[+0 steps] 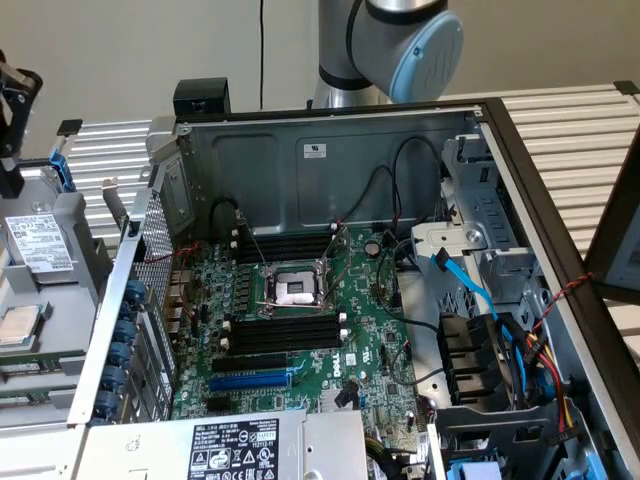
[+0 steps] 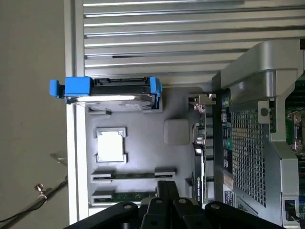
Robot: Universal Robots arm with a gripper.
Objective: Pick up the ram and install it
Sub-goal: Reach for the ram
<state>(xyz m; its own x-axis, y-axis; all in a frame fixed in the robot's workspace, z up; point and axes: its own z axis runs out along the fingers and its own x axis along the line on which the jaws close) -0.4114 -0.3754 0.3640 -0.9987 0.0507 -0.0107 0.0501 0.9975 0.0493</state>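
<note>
One case (image 1: 300, 170) (image 2: 248, 143): open, beside the gripper, on the exterior view's right of it.
Arm (image 1: 400, 40): grey and blue joint behind the case's back wall, well apart from the gripper.
Board (image 1: 320, 375): green, on the case floor, far from the gripper.
Tray (image 1: 70, 210) (image 2: 143, 138): grey, just outside the case, beneath the gripper.
Drive (image 1: 35, 240) (image 2: 112, 98): in a blue bracket on the tray, at the end farthest from the gripper's tips.
Gripper (image 1: 10, 120) (image 2: 167, 186): black, above the tray; fingers drawn together with no gap showing, nothing seen in them.
Slots (image 1: 285, 330): black, on the board, well apart from the gripper.
Ram (image 2: 126, 194): green stick in a tray holder, directly under the gripper's tips, not held.
Second ram (image 2: 133, 175): in the next holder, just beyond the first.
Chip (image 1: 20, 325) (image 2: 110, 147): square, on the tray between the rams and the drive.
</note>
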